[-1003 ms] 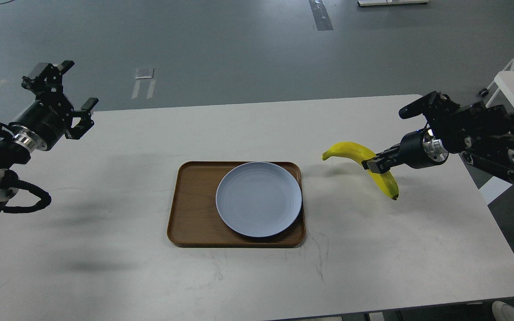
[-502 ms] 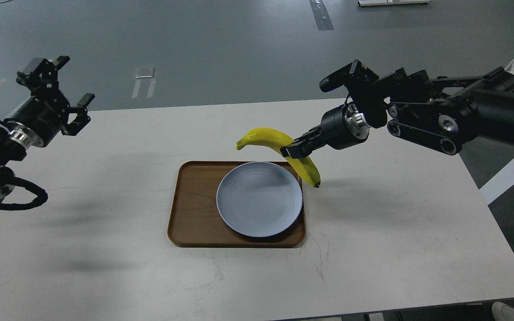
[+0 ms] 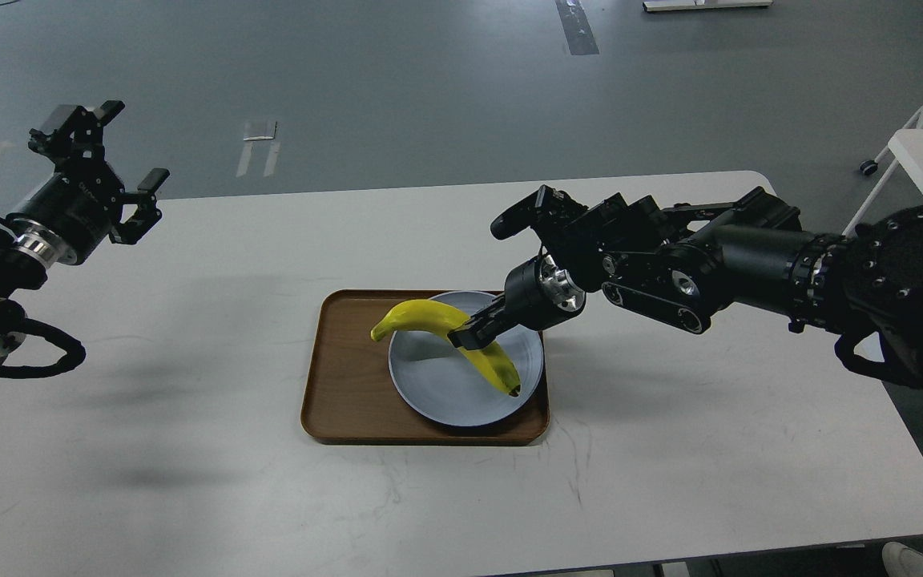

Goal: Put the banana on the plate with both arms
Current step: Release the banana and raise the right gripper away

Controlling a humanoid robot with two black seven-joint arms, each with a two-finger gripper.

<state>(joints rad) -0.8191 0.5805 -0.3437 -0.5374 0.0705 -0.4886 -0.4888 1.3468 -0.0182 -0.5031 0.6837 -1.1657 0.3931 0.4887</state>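
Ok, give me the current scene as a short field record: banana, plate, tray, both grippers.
banana: held over the plate, dark tip low near the plate surface; contact cannot be told
plate: on the tray, toward its right side
tray: flat on the table
right gripper: jaws shut on the banana's middle
left gripper: open, raised at far left, holding nothing

left gripper (image 3: 101,160) spread, right gripper (image 3: 468,335) clamped
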